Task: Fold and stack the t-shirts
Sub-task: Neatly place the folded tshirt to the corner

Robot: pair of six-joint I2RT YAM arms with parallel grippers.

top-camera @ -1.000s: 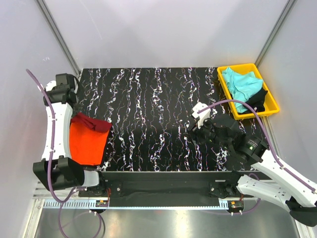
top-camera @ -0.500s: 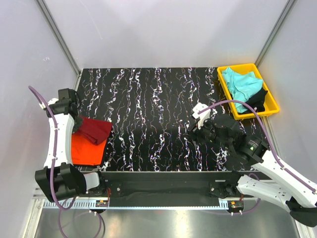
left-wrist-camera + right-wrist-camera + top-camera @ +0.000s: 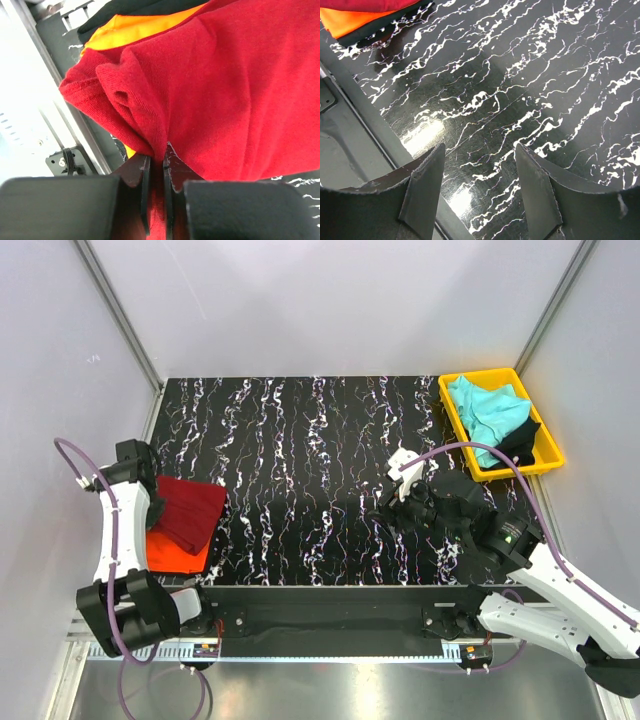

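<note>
A dark red t-shirt (image 3: 190, 510) lies folded over a bright orange t-shirt (image 3: 177, 552) at the table's left edge. My left gripper (image 3: 152, 508) is shut on a bunched fold of the dark red t-shirt (image 3: 235, 95), with the orange t-shirt (image 3: 130, 27) showing beneath it in the left wrist view. A turquoise t-shirt (image 3: 487, 410) and a black t-shirt (image 3: 520, 438) sit in the yellow tray (image 3: 548, 455) at the back right. My right gripper (image 3: 392, 508) hovers open over the bare table at centre right, its fingers (image 3: 422, 180) holding nothing.
The black marbled table (image 3: 310, 470) is bordered by grey enclosure walls. A black metal rail (image 3: 330, 602) runs along the near edge. The right wrist view catches the corner of the orange and dark red pile (image 3: 355, 20) far off.
My left gripper has carried the dark red t-shirt down and toward the near side, spreading it over most of the orange one. The right arm has barely moved.
</note>
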